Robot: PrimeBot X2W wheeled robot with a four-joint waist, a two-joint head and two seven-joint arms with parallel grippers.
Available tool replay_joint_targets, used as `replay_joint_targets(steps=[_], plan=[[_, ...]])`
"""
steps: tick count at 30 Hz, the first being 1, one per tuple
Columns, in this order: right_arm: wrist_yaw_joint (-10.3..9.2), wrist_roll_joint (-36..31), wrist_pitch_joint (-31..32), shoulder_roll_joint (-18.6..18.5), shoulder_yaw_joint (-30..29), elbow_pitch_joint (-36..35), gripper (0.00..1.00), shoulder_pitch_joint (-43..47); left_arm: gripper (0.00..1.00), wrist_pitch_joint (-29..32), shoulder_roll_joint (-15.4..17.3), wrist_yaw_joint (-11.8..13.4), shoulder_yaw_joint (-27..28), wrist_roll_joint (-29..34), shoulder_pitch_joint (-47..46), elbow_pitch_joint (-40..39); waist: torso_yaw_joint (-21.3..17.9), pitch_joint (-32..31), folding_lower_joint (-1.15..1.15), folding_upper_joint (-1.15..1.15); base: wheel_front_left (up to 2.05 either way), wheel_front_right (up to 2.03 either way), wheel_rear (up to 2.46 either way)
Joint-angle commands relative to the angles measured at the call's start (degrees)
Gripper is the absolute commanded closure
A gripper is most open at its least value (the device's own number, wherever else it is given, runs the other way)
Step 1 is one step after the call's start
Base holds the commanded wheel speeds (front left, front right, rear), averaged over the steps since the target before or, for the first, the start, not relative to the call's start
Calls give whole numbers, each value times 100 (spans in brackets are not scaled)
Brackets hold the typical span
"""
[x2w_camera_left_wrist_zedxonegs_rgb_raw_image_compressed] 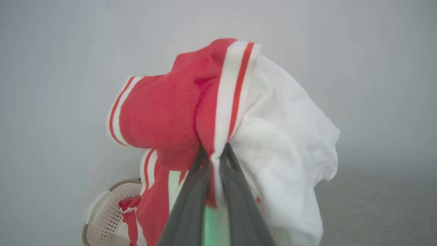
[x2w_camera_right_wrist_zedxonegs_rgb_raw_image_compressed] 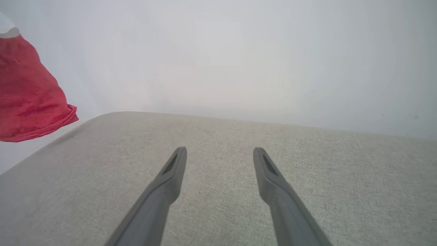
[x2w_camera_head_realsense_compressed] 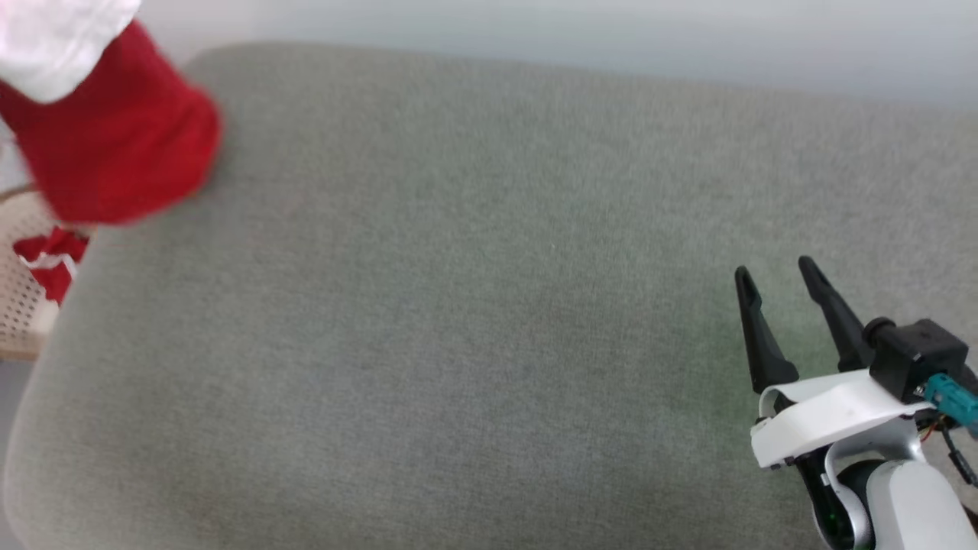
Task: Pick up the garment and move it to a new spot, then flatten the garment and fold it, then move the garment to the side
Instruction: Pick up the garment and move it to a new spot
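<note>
Garment (x2w_camera_head_realsense_compressed: 114,137) sits at the upper left of your head view, a blurred red mass with white on top, over the far-left corner of the grey cushion (x2w_camera_head_realsense_compressed: 489,305). The bare cushion you need for laying it down stretches away to its right. Beside that corner, off the cushion, stands the beige basket (x2w_camera_head_realsense_compressed: 19,305) with a small red-and-white bundle (x2w_camera_head_realsense_compressed: 50,256) in it; leave that one alone. Your right gripper (x2w_camera_head_realsense_compressed: 773,267) is at the lower right, fingers spread and pointing up the view, well apart from the cloth.

In the left wrist view, your left gripper (x2w_camera_left_wrist_zedxonegs_rgb_raw_image_compressed: 213,150) is pinched tight on a striped trim band of the garment (x2w_camera_left_wrist_zedxonegs_rgb_raw_image_compressed: 164,112). Red cloth bunches to one side of the fingers and a white panel drapes to the other, so the bulk hangs loose from that single pinch. The basket (x2w_camera_left_wrist_zedxonegs_rgb_raw_image_compressed: 106,212) shows behind it, and the cushion (x2w_camera_left_wrist_zedxonegs_rgb_raw_image_compressed: 375,205) lies off to the right.

In the right wrist view, your right gripper (x2w_camera_right_wrist_zedxonegs_rgb_raw_image_compressed: 220,152) is wide and holds nothing, low over the cushion (x2w_camera_right_wrist_zedxonegs_rgb_raw_image_compressed: 307,164). The garment (x2w_camera_right_wrist_zedxonegs_rgb_raw_image_compressed: 27,95) hangs at the far left, its hem apparently clear of the cushion's corner. The left arm alone carries it, so I judge the move is a sideways carry towards the middle.
</note>
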Motion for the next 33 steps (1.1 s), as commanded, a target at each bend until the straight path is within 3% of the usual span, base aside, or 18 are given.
replay_joint_targets(steps=[1,10,22,33], plan=[[2,63,-60,33,2,45,0,98,100,-11,63,-14,-30,32,-119,-129,57,-422,0,0,0,0,0],[2,113,-282,104,-97,251,0,187,100,639,190,63,-259,43,-212,-1163,-203,-852,0,0,0,0,0],[2,-152,-433,64,-744,399,0,227,100,1823,189,721,-405,-242,350,-3382,-1024,-886,0,0,0,0,0],[2,-384,-610,89,-1290,624,0,140,100,2573,-397,1302,-904,-378,600,-5047,-1806,-655,0,0,0,0,0]])
